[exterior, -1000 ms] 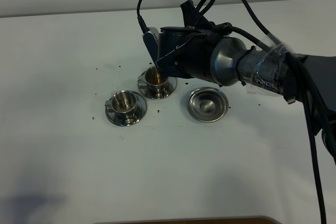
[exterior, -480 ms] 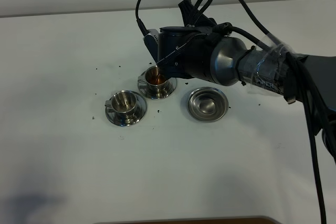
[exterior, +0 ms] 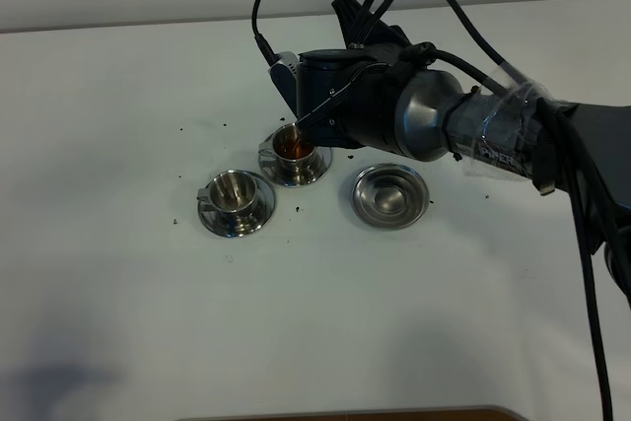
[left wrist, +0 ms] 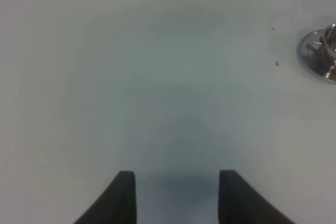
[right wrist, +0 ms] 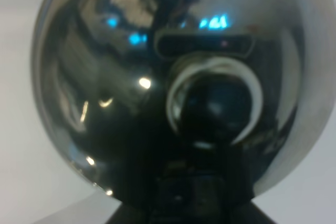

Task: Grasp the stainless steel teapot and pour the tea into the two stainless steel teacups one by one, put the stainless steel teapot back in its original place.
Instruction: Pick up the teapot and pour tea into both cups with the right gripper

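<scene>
Tilted teapot [exterior: 431, 125]; tea [exterior: 293, 147] in rear teacup [exterior: 296, 164]; front teacup [exterior: 237, 192] empty.

Near frame centre, the teapot [exterior: 426, 125] is hanging tilted over the rear cup [exterior: 294, 162], which is holding tea [exterior: 292, 147]. The second cup [exterior: 235, 192] is sitting lower left of it, and a round dish [exterior: 390, 194] is lying to their right on the counter [exterior: 118, 293].

White table [exterior: 118, 322] bears two saucers [exterior: 211, 223] with teacups [exterior: 237, 192], one bare dish [exterior: 390, 196], dark specks [exterior: 181, 130].

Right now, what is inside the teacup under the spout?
Reddish-brown tea shows inside the teacup below the tilted teapot. The liquid covers the cup's bottom, so nothing beneath can be seen.
</scene>
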Motion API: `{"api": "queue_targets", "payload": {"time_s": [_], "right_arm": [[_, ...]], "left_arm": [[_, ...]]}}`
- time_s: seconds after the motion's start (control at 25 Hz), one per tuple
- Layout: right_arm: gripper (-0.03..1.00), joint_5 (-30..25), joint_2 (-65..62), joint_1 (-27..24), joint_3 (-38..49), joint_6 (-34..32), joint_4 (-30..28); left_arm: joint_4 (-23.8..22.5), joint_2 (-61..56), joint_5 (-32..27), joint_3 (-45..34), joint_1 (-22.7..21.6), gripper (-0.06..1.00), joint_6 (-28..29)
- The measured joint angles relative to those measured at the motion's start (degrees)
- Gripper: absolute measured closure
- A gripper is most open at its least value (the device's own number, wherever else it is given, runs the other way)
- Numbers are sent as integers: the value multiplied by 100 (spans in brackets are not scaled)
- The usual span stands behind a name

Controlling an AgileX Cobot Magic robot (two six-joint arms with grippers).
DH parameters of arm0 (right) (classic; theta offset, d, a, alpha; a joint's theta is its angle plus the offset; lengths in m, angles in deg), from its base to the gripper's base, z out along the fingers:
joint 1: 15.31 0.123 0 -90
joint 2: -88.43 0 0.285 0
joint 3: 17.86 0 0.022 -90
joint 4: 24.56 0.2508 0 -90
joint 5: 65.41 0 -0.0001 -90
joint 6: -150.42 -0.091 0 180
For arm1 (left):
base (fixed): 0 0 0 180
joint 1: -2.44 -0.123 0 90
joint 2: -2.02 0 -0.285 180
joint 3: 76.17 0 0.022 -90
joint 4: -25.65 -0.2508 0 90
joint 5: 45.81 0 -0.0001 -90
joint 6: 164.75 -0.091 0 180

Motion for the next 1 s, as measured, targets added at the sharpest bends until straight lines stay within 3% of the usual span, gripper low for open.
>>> {"api": "queue_targets", "payload": {"time_s": [1.0], "right_arm": [[78, 38, 0, 0, 0, 104, -132]], "left_arm": [[0, 0, 0, 0, 0, 52, -5]]}}
